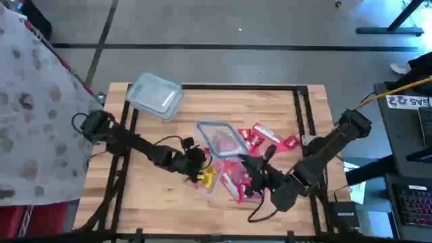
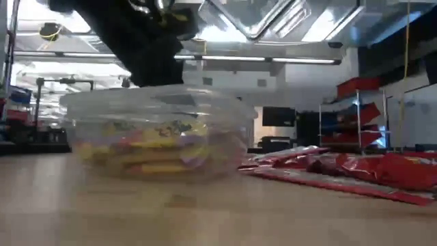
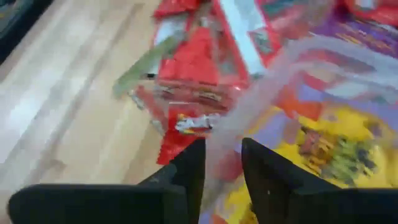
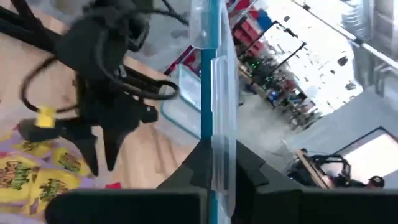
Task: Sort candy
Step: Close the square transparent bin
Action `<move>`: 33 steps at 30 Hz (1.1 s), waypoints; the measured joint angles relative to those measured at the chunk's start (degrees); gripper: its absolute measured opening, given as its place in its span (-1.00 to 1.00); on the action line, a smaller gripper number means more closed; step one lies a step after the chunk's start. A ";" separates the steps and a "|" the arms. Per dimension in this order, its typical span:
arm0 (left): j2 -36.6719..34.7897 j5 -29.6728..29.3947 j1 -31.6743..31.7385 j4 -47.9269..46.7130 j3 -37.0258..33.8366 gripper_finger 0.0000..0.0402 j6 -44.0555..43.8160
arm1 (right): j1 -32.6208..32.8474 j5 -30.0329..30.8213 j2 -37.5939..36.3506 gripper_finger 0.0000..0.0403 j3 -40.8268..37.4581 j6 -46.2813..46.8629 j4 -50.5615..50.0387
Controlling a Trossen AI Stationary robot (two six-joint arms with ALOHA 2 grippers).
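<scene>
Clear tub rim sits pinched between the left gripper jaws, yellow candy just beyond; right gripper grips a lid upright.

The left arm is stretched from the table's left edge toward its middle, ending in the left gripper, whose fingers are held slightly apart around a clear plastic rim. The right arm is angled in from the right edge, and the right gripper is clamped on a thin clear panel.
</scene>
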 joint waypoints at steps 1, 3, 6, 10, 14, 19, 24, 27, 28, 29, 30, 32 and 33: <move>0.00 -0.06 0.82 0.00 0.00 -0.56 -0.05 | 0.65 1.22 0.00 -0.97 0.01 0.01 0.01; 0.00 -0.11 2.54 0.14 0.00 -0.56 -0.51 | 1.89 3.46 0.00 -0.97 0.00 0.04 0.06; -0.01 -0.94 4.57 2.16 0.00 -0.56 0.78 | 3.44 5.61 -0.02 -0.97 0.00 0.08 0.16; -3.82 -2.10 4.64 4.13 0.21 -0.56 3.75 | 5.41 8.37 -0.05 -0.97 0.00 0.19 0.17; -10.64 -1.76 1.45 2.49 0.57 -0.56 5.04 | 6.34 10.01 -0.06 -0.97 0.00 4.31 0.04; -19.32 -1.18 -6.02 -12.76 0.61 -0.56 -5.61 | 6.15 8.65 -0.09 -0.97 -1.48 11.36 -0.43; -21.20 1.21 -14.29 -35.48 -1.26 -0.56 -28.94 | 6.15 6.58 -0.09 -0.97 -2.32 14.17 -0.41; -20.75 1.20 -18.03 -37.46 -5.74 -0.56 -40.55 | 6.15 5.14 -0.07 -0.97 -2.32 15.47 -0.35; -20.51 1.20 -18.88 -36.06 -7.68 -0.56 -43.03 | 6.15 4.82 0.09 -0.97 -2.32 15.51 -0.16; -20.22 1.15 -19.35 -33.69 -9.59 -0.56 -44.81 | 6.15 4.62 0.21 -0.97 -2.32 15.51 -0.07; -20.00 0.82 -19.62 -30.64 -11.53 -0.56 -46.19 | 6.15 4.32 0.26 -0.97 -2.34 15.51 -0.15; -19.07 0.51 -19.91 -22.78 -15.48 -0.56 -47.37 | 6.15 3.75 0.28 -0.97 -2.34 15.53 -0.08; -18.43 0.35 -19.96 -18.20 -17.27 -0.56 -47.51 | 6.15 3.74 0.28 -0.97 -2.34 15.55 -0.05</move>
